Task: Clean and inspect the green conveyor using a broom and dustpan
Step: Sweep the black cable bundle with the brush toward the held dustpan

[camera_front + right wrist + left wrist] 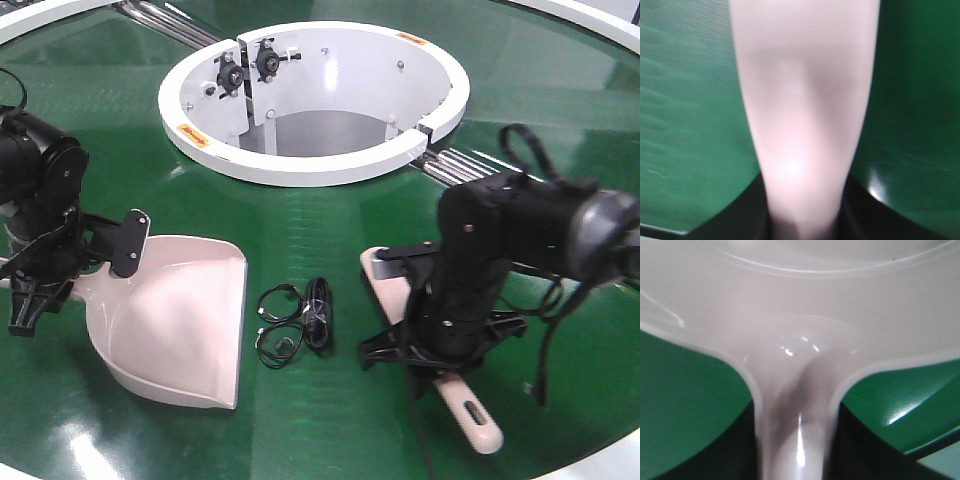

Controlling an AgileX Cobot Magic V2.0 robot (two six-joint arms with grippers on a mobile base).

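Green conveyor (320,215), glossy dark-green ring, white inner rim (300,166)

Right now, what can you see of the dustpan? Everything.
The dustpan is a wide beige-pink scoop, glossy plastic by its look, with raised sides and an empty pan. It rests on the green belt, straight lip toward the black cables, not touching them. The left hand grips its handle.

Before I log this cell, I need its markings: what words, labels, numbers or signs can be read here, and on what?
On the white rim, left orange sticker: too small to read.
On the same rim, far right orange sticker: too small to read.
On the dustpan, broom, green conveyor: no text visible.
Wrist views: none.
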